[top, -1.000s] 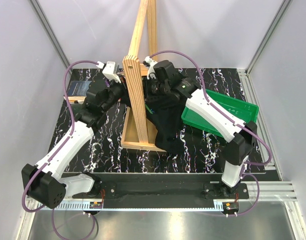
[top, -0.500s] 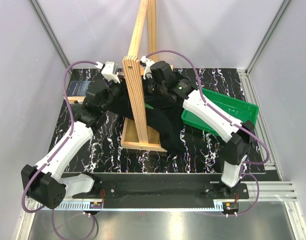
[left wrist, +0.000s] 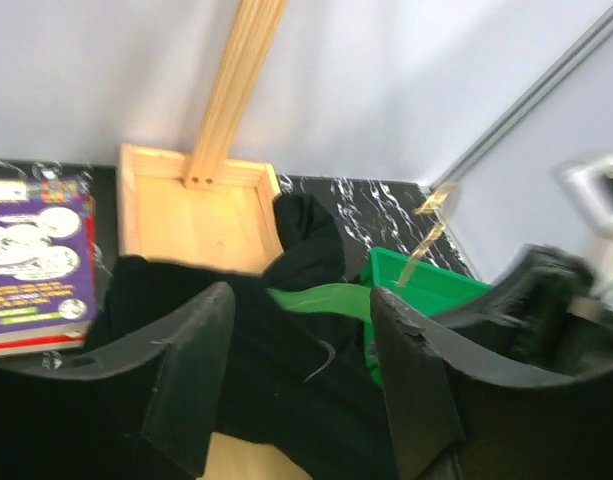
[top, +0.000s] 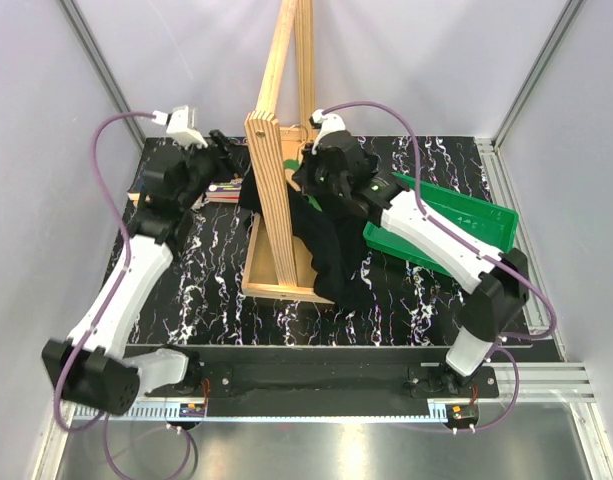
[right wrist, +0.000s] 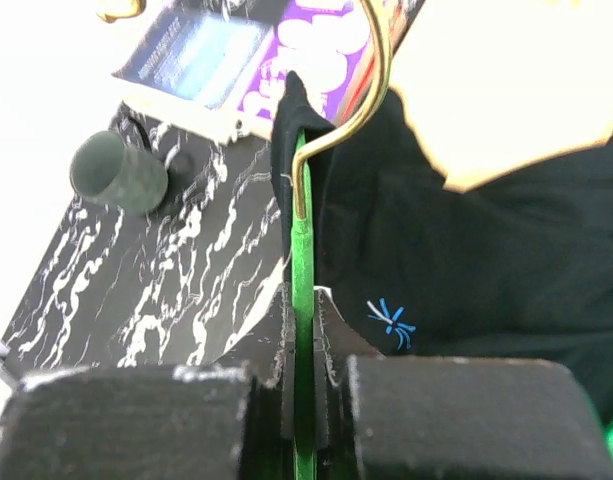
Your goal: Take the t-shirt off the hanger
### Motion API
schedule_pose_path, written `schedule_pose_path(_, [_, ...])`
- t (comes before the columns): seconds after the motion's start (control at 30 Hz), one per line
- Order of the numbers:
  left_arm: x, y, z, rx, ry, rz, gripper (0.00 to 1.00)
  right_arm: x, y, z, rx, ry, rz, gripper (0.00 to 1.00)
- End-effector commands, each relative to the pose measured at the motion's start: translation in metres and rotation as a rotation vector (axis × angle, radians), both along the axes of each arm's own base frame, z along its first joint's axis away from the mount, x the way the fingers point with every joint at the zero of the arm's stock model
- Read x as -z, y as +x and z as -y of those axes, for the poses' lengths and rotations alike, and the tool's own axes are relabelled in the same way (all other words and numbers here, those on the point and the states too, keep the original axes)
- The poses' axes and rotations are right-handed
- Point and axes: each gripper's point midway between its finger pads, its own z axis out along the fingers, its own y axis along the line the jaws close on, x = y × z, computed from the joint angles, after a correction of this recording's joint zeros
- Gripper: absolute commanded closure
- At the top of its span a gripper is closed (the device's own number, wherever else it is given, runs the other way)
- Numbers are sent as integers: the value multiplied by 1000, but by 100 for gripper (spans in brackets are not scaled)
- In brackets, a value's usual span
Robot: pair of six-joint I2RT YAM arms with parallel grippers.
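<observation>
Holding the hanger [right wrist: 303, 250] tight, the right gripper [right wrist: 304, 340] has its two fingers [right wrist: 274, 345] squeezed shut on the thin green bar, just under the gold-coloured hook [right wrist: 372, 90]. The hook curls up in front of a blurry pale bit of the wooden stand [top: 271, 170]. The t-shirt [top: 331, 255] is on the hanger, and its black neck sits round the green bar right below the hook. From there the shirt hangs down on the right side of the stand, between the stand and the green tray [top: 466, 225]. It flops over the stand's flat wooden base [left wrist: 196, 215], and its low end lies on the black and white table [top: 216, 270]. A small blue mark shows on the cloth near the right gripper.

The left gripper [top: 226, 152] is up at the back, on the left side of the stand, near the edge of the shirt. Its fingers [left wrist: 186, 370] are apart and have nothing between them. Past them, its own camera sees the black shirt with a strip of green hanger poking out. A purple book [left wrist: 36, 260] lies on the table at the back left. A small dark round thing [right wrist: 116, 175] stands on the table too.
</observation>
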Motion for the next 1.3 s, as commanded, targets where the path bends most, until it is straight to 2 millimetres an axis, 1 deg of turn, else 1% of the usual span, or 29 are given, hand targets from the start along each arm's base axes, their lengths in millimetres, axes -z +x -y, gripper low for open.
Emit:
schedule_pose_path(0.0, [9, 14, 30, 184, -103, -141, 42, -101, 3, 11, 23, 144, 301, 100])
schedule_pose_path(0.03, [16, 16, 32, 198, -115, -180, 42, -103, 4, 11, 12, 136, 327, 100])
schedule_pose_path(0.07, [22, 16, 39, 240, -142, -213, 42, -110, 5, 10, 10, 149, 356, 100])
schedule_pose_path(0.13, [20, 15, 43, 272, -163, -208, 41, -109, 6, 9, 1, 133, 377, 100])
schedule_pose_path(0.17, [20, 14, 45, 281, -168, -210, 40, -113, 7, 7, -7, 140, 395, 100])
schedule_pose_path(0.23, [20, 14, 44, 280, -167, -208, 39, -110, 4, 3, -44, 140, 405, 100])
schedule_pose_path(0.27, [19, 13, 44, 279, -165, -204, 39, -122, 3, 0, -55, 178, 444, 100])
schedule_pose_path(0.4, [19, 12, 44, 280, -162, -207, 38, -122, 1, -6, -84, 194, 451, 100])
schedule_pose_path(0.5, [25, 15, 46, 287, -170, -229, 36, -124, -3, -12, -118, 206, 463, 100])
schedule_pose_path(0.63, [34, 20, 47, 282, -183, -266, 37, -126, -9, -16, -141, 216, 470, 100])
schedule_pose_path(0.73, [36, 22, 44, 269, -188, -273, 37, -127, -15, -20, -163, 225, 472, 100])
schedule_pose_path(0.77, [36, 23, 41, 260, -189, -272, 39, -127, -22, -26, -193, 229, 472, 100])
schedule_pose_path(0.87, [32, 24, 35, 241, -180, -251, 47, -120, -26, -28, -194, 214, 462, 100])
schedule_pose_path(0.9, [30, 24, 32, 225, -175, -244, 58, -118, -31, -31, -205, 211, 462, 100])
schedule_pose_path(1.0, [25, 23, 25, 199, -141, -216, 75, -110, -25, -23, -139, 186, 446, 100])
schedule_pose_path(1.03, [24, 23, 24, 191, -126, -205, 84, -109, -23, -21, -126, 180, 445, 100])
schedule_pose_path(1.1, [20, 22, 21, 181, -111, -193, 93, -109, -21, -17, -105, 178, 445, 100])
schedule_pose_path(1.13, [19, 22, 21, 182, -102, -186, 100, -110, -23, -17, -108, 182, 446, 100])
schedule_pose_path(1.2, [18, 20, 23, 196, -99, -178, 100, -112, -24, -17, -107, 192, 444, 100])
schedule_pose_path(1.27, [10, 19, 25, 215, -93, -145, 100, -113, -19, -14, -71, 193, 441, 100])
